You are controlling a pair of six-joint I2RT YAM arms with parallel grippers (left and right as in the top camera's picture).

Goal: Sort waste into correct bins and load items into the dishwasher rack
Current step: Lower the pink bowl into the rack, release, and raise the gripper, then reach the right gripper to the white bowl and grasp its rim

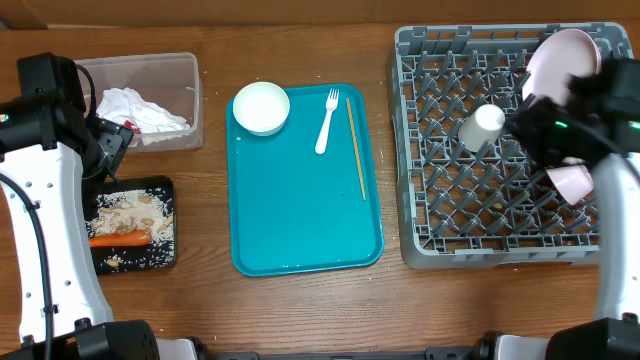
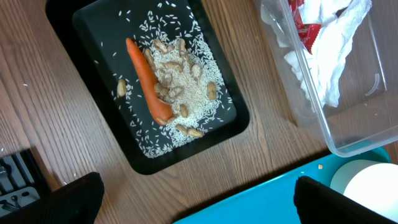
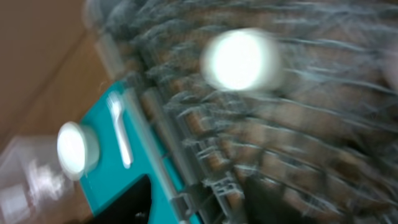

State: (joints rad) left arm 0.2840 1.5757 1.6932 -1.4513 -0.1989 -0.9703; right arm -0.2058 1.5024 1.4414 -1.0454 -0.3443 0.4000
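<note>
Left gripper (image 2: 199,183) hangs wide open and empty over the wooden table (image 1: 300,310) beside the black tray (image 2: 93,56), which holds carrot (image 2: 146,78) and rice (image 2: 186,87). Right gripper (image 1: 545,125) is over the rack (image 1: 500,255) at right, its grip lost in blur. No writing is legible. Napkins (image 1: 135,108) and wrapper (image 2: 305,28) lie in the tub (image 1: 190,100), upper left. Bowl (image 1: 261,107), fork (image 1: 327,120) and chopstick (image 1: 355,150) lie high on the teal tray (image 1: 300,220). Cup (image 1: 483,126) and plate (image 1: 560,55) sit in the rack.

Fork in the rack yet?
No, the white fork lies on the teal tray beside the chopstick, outside the rack.
</note>
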